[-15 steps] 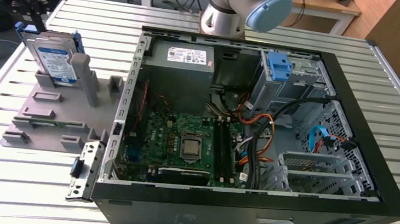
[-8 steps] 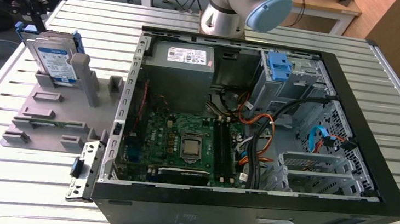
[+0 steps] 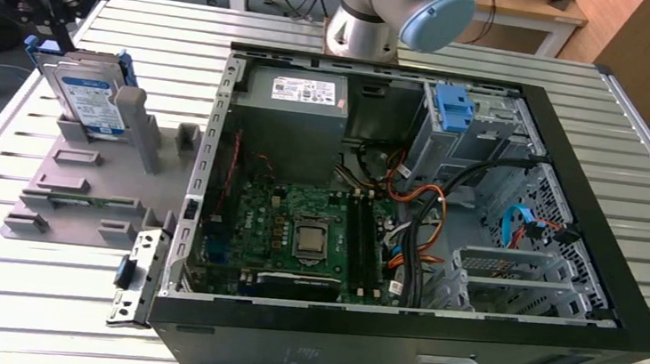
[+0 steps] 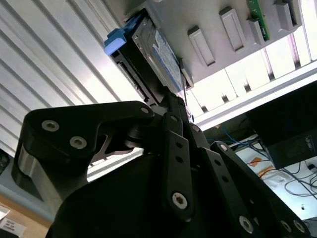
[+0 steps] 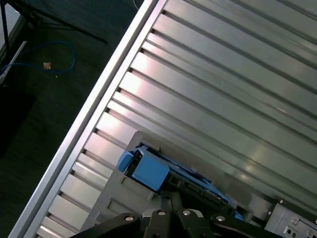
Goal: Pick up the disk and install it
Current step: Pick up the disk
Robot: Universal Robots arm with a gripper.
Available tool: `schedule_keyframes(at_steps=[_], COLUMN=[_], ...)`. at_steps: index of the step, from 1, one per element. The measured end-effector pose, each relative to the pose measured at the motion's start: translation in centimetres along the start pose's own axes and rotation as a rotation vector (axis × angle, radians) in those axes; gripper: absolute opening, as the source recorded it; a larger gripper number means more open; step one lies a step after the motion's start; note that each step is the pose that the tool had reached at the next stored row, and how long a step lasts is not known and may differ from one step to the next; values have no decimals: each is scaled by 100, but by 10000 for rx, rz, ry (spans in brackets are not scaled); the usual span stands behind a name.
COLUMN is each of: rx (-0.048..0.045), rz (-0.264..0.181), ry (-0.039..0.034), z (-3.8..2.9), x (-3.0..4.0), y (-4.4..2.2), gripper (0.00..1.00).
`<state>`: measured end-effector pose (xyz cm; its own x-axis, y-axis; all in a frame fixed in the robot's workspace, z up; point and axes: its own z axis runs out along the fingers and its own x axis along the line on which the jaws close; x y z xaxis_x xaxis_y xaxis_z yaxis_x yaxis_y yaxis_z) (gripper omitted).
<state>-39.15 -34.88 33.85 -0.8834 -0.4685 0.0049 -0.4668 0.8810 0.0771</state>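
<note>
Exterior view: disk (image 3: 89, 97) stands upright in grey holder (image 3: 75, 180), beside open case (image 3: 345, 345).

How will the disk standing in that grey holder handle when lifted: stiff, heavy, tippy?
Probably rigid and dense for its size: the disk looks like a metal-cased drive. It stands on edge in the grey holder, so a sideways nudge might tilt it. Its blue caddy is plastic and may flex slightly.

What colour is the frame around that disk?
Bright blue; the frame shows best in the first wrist view.

Gripper (image 3: 57, 34) pointing down, arm (image 3: 371, 17) extended sideways
</note>
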Motion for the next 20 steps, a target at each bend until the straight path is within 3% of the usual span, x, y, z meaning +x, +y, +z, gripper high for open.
schedule_keyframes(at_steps=[11,20], rx=[6,14], rz=[-1264,-2821], ry=[98,218], z=[0,2], x=[0,0], y=[0,0], gripper=[11,11])
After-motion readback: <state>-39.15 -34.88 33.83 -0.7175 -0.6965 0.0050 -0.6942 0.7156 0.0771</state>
